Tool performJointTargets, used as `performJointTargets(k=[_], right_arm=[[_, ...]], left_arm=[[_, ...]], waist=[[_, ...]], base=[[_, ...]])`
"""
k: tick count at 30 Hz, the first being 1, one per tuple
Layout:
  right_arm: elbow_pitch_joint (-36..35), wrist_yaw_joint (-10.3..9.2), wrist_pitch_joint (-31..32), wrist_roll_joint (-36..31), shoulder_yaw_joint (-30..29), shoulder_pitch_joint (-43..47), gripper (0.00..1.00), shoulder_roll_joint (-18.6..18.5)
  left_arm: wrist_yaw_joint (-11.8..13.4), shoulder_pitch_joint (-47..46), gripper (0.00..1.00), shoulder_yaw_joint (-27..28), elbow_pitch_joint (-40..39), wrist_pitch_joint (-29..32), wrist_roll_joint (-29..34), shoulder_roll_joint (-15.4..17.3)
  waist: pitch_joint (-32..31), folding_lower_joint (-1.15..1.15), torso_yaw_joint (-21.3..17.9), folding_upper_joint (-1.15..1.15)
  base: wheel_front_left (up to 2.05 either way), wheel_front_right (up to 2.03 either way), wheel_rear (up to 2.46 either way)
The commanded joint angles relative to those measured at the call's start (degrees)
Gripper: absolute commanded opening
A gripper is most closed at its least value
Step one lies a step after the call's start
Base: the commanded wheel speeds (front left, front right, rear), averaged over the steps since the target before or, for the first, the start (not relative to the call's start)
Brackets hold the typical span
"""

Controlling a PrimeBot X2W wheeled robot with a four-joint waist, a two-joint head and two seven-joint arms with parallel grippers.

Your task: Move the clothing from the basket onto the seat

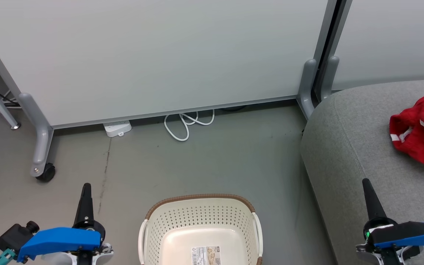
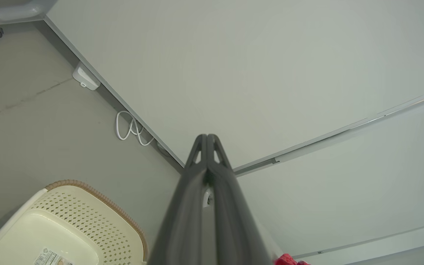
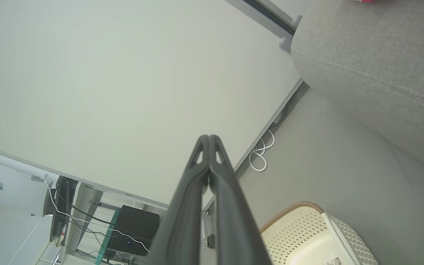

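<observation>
**Both pairs of fingers pressed together, holding nothing; clothing on seat**

Left fingers (image 1: 86, 193): closed tip to tip into a single point, with nothing between them. The left wrist view shows the same, the two tips touching.

Right fingers (image 1: 372, 200): also closed tip to tip and holding nothing. The right wrist view agrees.

Basket (image 1: 201, 197): on the floor (image 1: 215, 162), between the two pairs of fingers and a little nearer the left pair. Its near half is cut off by the bottom of the head view. Its pale bottom is bare, and the label sticker (image 1: 206, 255) shows there.

Seat (image 1: 344, 147): to the right of the basket. In the head view the right fingers show against its grey fabric; whether they touch it cannot be told.

Clothing (image 1: 418, 136): a crumpled red heap with white trim, lying on the seat beyond the right fingers and to their right, well apart from them. It is partly cut off at the head view's edge.

Beyond both tips stands a pale partition panel (image 1: 160, 55). A coiled white cable (image 1: 182, 127) and a power strip (image 1: 117, 128) lie at its foot.
</observation>
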Motion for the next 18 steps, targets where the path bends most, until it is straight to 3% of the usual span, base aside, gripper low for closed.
performJointTargets(k=[1,18], right_arm=[[-0.7,0.02,0.3,1.1,-0.2,-1.3,0.0,-0.2],[-1.2,0.02,2.8,11.2,-0.6,-1.6,0.0,-0.2]], left_arm=[[-0.3,-1.5,0.0,0.5,-0.7,0.3,-1.0,0.4],[-0.4,-2.0,0.0,1.7,-0.8,2.9,-10.8,0.3]], waist=[[0.0,0.0,0.0,0.0],[0.0,0.0,-0.7,0.0]], base=[[0.0,0.0,0.0],[0.0,0.0,0.0]])
